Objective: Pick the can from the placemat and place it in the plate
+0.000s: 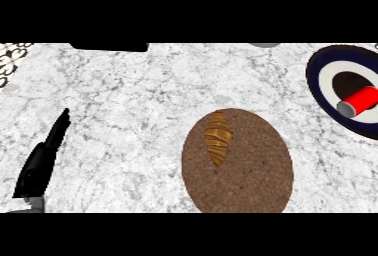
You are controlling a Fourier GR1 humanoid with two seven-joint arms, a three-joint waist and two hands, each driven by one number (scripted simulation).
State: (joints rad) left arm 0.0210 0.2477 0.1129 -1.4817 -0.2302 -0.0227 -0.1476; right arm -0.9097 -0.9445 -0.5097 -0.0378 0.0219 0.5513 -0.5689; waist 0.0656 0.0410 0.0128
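1. We start at the left hand [44, 160]; it shows at the lower left of the head view, its fingers straight and together, pointing up along the counter [133, 100]; it holds nothing and rests well apart from everything else.
2. We cannot see the right hand anywhere in the view; so we say nothing of its fingers.
3. Moving outward, we come to the brown oval placemat [251, 170] in the lower middle; on its upper left part lies a golden pastry [218, 137]; no can lies on the mat.
4. Farther right, the can [360, 101] lies on its side inside the plate [316, 70], red body toward the view's right edge and grey end toward the mat; the plate is cut off by the right edge.
5. At the top edge a dark flat object [109, 46] shows only in part; we cannot tell what it is.
6. We judge the placing step done, since the can lies in the plate and no hand touches it; the step in hand looks like the finish.
7. The next move calls for little; we would keep both hands away from the plate, as a can on its side may roll if nudged.
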